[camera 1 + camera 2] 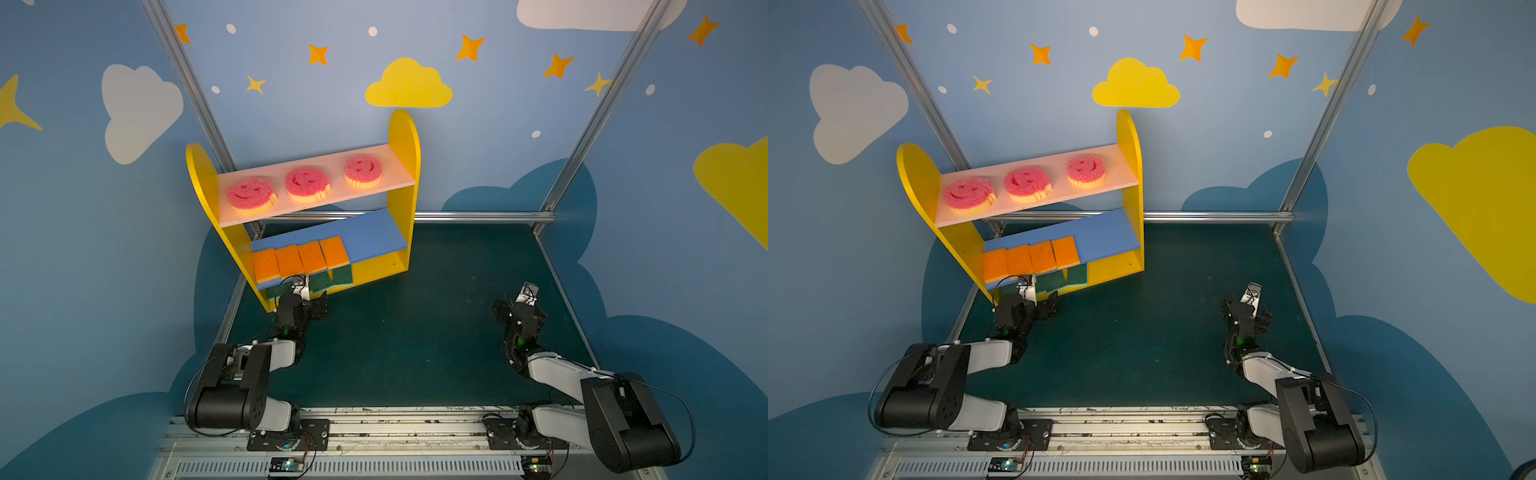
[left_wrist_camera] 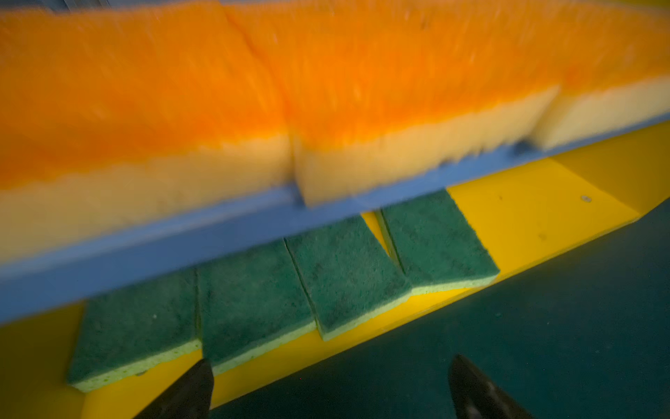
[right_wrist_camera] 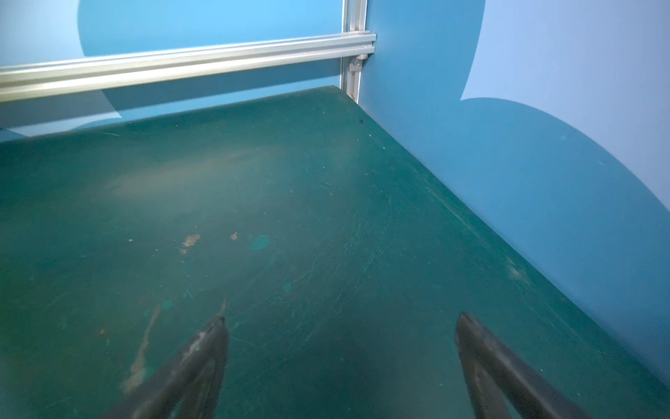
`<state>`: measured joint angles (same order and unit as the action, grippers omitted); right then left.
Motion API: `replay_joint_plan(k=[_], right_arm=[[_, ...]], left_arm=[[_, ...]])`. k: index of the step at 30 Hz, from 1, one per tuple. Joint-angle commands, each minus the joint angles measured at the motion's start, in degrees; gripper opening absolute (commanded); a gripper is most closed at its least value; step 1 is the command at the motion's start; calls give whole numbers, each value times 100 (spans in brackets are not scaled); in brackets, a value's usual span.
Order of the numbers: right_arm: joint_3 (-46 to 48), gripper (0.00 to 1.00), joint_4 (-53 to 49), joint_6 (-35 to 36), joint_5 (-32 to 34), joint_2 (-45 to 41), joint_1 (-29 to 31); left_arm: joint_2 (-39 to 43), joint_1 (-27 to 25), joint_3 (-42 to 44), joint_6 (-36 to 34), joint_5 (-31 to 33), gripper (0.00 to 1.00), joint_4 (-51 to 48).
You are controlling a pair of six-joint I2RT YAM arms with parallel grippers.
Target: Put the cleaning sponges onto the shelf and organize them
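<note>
The left gripper (image 2: 330, 366), spread wide and empty, sits near the shelf's (image 1: 405, 137) green sponges (image 2: 253, 301), while the right gripper (image 3: 340, 319) gapes above the bench (image 3: 326, 217).

The left arm (image 1: 249, 374) and right arm (image 1: 615, 415) look alike: bulky black joint housings with rounded ends, joined by smooth white links; small holes dot the flat face of the near left housing; a thin black cable (image 1: 185, 395) loops outside each arm; a green light (image 1: 285, 331) glows on each wrist, beside a pale camera (image 1: 301, 287); each base is a black plate (image 1: 316, 428) with silver screws; a small board (image 1: 286, 463) with red and black wires lies before it; the left gripper (image 2: 330, 364) and right gripper (image 3: 342, 317) have black tapering fingers (image 3: 195, 359), the right ones scuffed grey.
</note>
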<state>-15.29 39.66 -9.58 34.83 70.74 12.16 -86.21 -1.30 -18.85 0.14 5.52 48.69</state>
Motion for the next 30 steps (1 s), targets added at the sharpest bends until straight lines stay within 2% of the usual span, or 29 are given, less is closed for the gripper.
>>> replay_joint_plan(k=[1, 4, 7, 10, 11, 13, 15, 17, 19, 30], right_arm=[[168, 95, 482, 237, -177, -65, 69], [81, 95, 544, 535, -534, 111, 133], [-501, 96, 38, 1054, -1290, 600, 65], [-659, 96, -468, 741, -1701, 589, -219], [-565, 97, -255, 570, -1819, 772, -417], [-601, 97, 537, 793, -1677, 1279, -473], [-1037, 97, 30, 719, -1960, 1477, -583], [-1186, 97, -641, 305, -2264, 1323, -848], [-1488, 97, -1456, 218, -2309, 1224, -872], [-1385, 97, -1299, 302, -2110, 1187, -722]], left_arm=[[-349, -60, 106, -244, -66, 100, 1041], [-8, -61, -231, -194, 19, 100, -144], [-222, -40, -317, -65, 138, 100, 39], [-131, -33, -394, -41, 134, 100, -251], [-153, -31, -383, -32, 142, 100, -191], [-131, -28, -393, -44, 134, 100, -243], [-133, -33, -388, -40, 142, 100, -226], [-132, -28, -385, -49, 134, 100, -232], [-133, -35, -395, -42, 134, 100, -237], [-132, -38, -385, -47, 147, 100, -230]])
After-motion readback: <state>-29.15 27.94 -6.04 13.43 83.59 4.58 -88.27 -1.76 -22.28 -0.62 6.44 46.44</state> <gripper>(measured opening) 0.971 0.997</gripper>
